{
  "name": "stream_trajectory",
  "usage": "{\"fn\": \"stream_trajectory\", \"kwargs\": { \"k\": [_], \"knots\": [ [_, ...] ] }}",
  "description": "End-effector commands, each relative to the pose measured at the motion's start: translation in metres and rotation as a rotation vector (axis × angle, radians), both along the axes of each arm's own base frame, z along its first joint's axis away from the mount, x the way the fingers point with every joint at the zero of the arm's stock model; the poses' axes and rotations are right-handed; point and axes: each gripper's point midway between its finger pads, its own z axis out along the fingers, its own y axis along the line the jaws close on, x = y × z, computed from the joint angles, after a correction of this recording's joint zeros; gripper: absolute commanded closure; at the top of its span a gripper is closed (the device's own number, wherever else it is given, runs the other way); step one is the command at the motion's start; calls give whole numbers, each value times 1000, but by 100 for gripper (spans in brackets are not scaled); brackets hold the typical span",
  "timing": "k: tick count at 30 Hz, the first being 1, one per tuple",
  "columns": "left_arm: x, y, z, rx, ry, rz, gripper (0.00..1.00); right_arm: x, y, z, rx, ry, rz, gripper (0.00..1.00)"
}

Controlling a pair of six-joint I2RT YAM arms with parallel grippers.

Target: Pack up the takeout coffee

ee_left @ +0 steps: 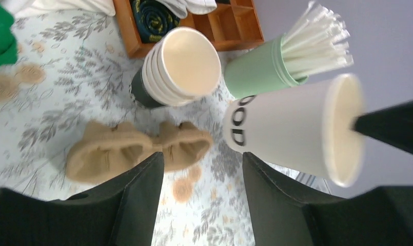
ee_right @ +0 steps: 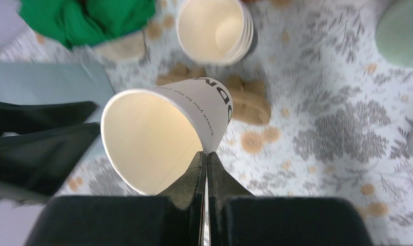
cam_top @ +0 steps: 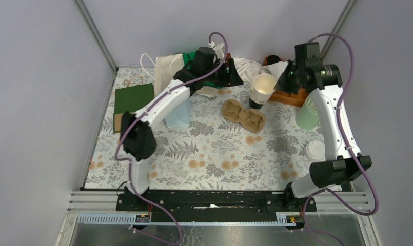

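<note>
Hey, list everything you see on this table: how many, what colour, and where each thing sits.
white-lidded pale paper coffee cup: one, white, far right.
stack of lidless cream paper cups: one stack, dark base, back centre.
brown moulded pulp cup tray: one, centre.
mint green cup of white straws: one, right of the stack.
orange-brown wooden compartment tray: one, back right.
dark green paper bag: one, left side.
white cloth bag: one, back left.
green cloth: one, back.
white printed lidless paper cup: one, held aloft.
right gripper: shut on that cup's rim.
left gripper: open, empty.
</note>
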Motion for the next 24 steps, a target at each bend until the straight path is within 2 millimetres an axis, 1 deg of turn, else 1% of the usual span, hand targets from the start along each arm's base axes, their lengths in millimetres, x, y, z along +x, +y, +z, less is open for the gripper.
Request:
{"fn": "stream_trajectory", "kwargs": {
  "k": [1,3,4,6,9,11,12,14,15,18,21,24],
  "knots": [
    [-37,39,46,37,-90,22,37,-40,37,-26,-17,60,215,100],
    [-51,53,46,59,-88,39,36,-50,60,-42,-60,66,303,100],
    [-59,62,54,62,-104,50,34,-53,71,-50,-69,66,337,100],
    [-69,75,55,91,-124,65,30,-52,94,-63,-44,52,399,100],
    [-80,95,52,142,-146,87,24,-46,117,-80,-17,33,468,100],
    [-86,107,47,181,-154,103,18,-41,130,-93,-1,20,506,100],
    [-88,113,45,201,-158,114,14,-40,135,-104,9,27,525,100],
    [-91,127,40,240,-164,154,4,-38,144,-117,15,33,569,100],
    [-91,134,39,253,-169,177,1,-38,148,-123,7,35,603,100],
    [-92,153,34,273,-162,249,1,-37,154,-140,-24,34,661,100],
    [-89,172,28,253,-109,348,1,-36,155,-157,-36,36,672,100],
    [-87,188,20,220,-61,414,1,-37,155,-169,-47,47,678,100]
  ]
}}
